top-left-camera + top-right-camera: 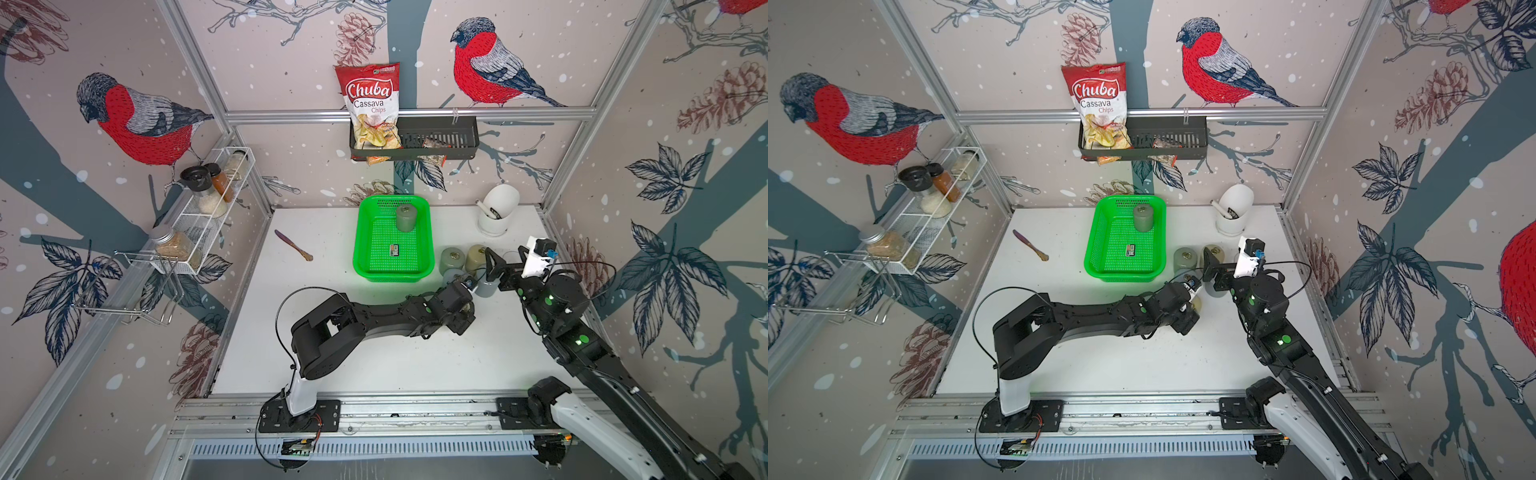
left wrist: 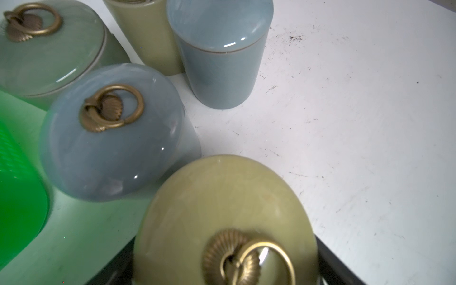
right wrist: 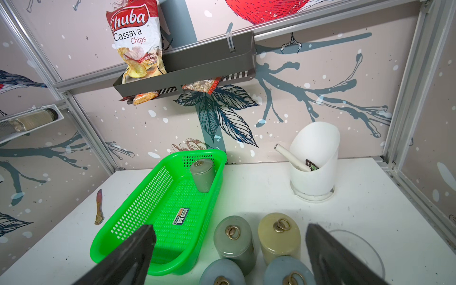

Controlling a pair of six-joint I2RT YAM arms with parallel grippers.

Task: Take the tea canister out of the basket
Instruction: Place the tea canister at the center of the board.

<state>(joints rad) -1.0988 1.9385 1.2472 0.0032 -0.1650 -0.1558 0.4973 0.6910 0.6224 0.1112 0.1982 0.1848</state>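
Our right gripper [image 3: 229,228] is hovering empty, jaws wide apart; our left gripper [image 1: 467,305] is clasping an olive canister [image 2: 222,197]. Ahead of the right gripper, the tea canister [image 3: 202,175] is standing upright in the green basket [image 3: 128,217], at its far corner. We are judging this the placing: next, opening the left gripper and letting go of the olive canister.

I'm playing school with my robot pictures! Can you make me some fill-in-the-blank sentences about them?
The basket is bright ___.
Inside it stands just ___ canister.
The bag in the wall rack reads Chuba Cassava ___.
The right fingers are ___, not shut, and hold nothing.
Missing words: green; one; Chips; open.
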